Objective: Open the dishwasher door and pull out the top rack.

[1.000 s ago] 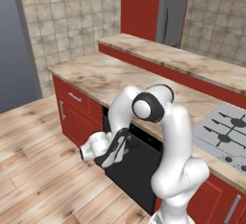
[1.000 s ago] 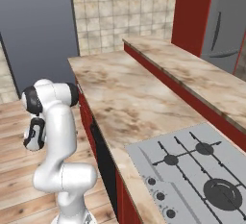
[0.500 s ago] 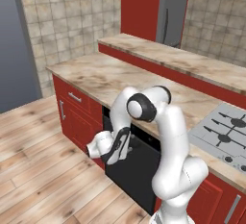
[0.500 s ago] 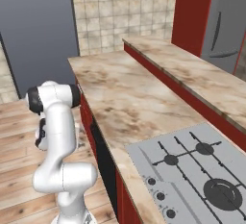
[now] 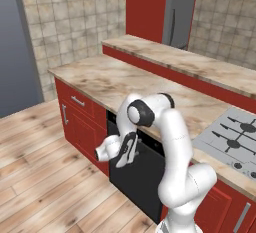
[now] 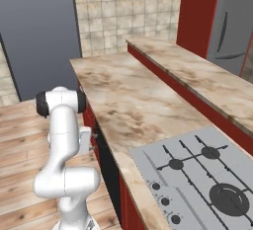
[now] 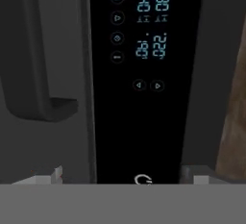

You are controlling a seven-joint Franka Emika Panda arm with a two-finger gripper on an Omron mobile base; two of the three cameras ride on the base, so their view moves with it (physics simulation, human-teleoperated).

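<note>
The dishwasher door (image 5: 145, 182) is a matte black panel under the counter, and it stands closed. My gripper (image 5: 133, 145) hovers just in front of its top edge, open and holding nothing. In the hand view the gripper (image 7: 126, 175) faces the dark control strip (image 7: 139, 74) with its lit digits. The end of the black bar handle (image 7: 36, 74) lies above the left fingertip (image 7: 52, 175). From the right base view the hand (image 6: 85, 140) sits beside the door's edge (image 6: 106, 160). The top rack is hidden behind the closed door.
Red cabinet doors with silver handles (image 5: 77, 101) stand left of the dishwasher. A marble counter (image 5: 125, 79) runs above it, with a stove (image 5: 235, 137) to the right. Wooden floor (image 5: 45, 177) gives free room in front.
The hand has moved closer to the top of the dishwasher door. The jaws stayed open and the door has not moved.
</note>
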